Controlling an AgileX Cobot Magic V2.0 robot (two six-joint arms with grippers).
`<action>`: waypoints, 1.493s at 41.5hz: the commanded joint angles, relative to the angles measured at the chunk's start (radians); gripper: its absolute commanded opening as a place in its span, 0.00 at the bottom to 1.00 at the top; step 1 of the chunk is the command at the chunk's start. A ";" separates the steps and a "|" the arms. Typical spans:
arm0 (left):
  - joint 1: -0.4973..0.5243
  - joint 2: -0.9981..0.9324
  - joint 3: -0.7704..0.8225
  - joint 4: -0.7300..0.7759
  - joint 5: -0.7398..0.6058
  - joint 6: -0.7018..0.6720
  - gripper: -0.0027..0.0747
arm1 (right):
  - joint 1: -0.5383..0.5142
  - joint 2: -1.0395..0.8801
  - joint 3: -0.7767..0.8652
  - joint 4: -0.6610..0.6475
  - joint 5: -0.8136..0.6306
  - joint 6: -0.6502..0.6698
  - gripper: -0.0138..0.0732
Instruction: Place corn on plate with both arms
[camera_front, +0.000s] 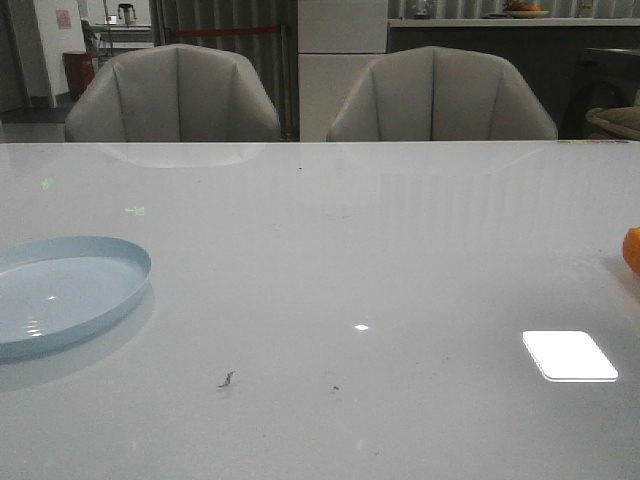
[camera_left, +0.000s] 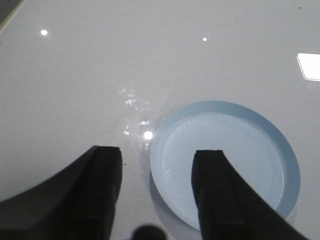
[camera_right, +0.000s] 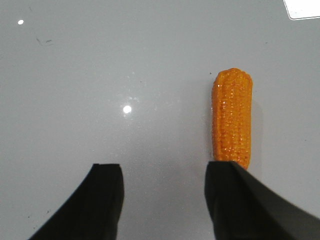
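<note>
The pale blue plate (camera_front: 60, 290) lies on the white table at the left edge of the front view; it also shows in the left wrist view (camera_left: 250, 155). My left gripper (camera_left: 157, 165) is open and empty above the plate's rim, one finger over the plate and one over bare table. The orange corn (camera_right: 232, 117) lies flat on the table in the right wrist view; only a sliver of the corn (camera_front: 632, 250) shows at the right edge of the front view. My right gripper (camera_right: 162, 177) is open and empty, with one finger partly covering the corn's near end.
The white table (camera_front: 340, 260) is glossy with bright light reflections (camera_front: 568, 355). Two grey chairs (camera_front: 172, 95) stand behind its far edge. Neither arm shows in the front view.
</note>
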 joint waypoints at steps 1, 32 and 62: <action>-0.001 0.069 -0.103 -0.026 0.021 -0.003 0.55 | -0.004 -0.007 -0.034 0.002 -0.057 -0.004 0.71; 0.079 0.797 -0.621 -0.107 0.412 -0.016 0.55 | -0.004 -0.007 -0.034 0.002 0.021 -0.004 0.71; 0.079 0.922 -0.622 -0.124 0.407 -0.016 0.33 | -0.004 -0.007 -0.034 0.002 0.021 -0.004 0.71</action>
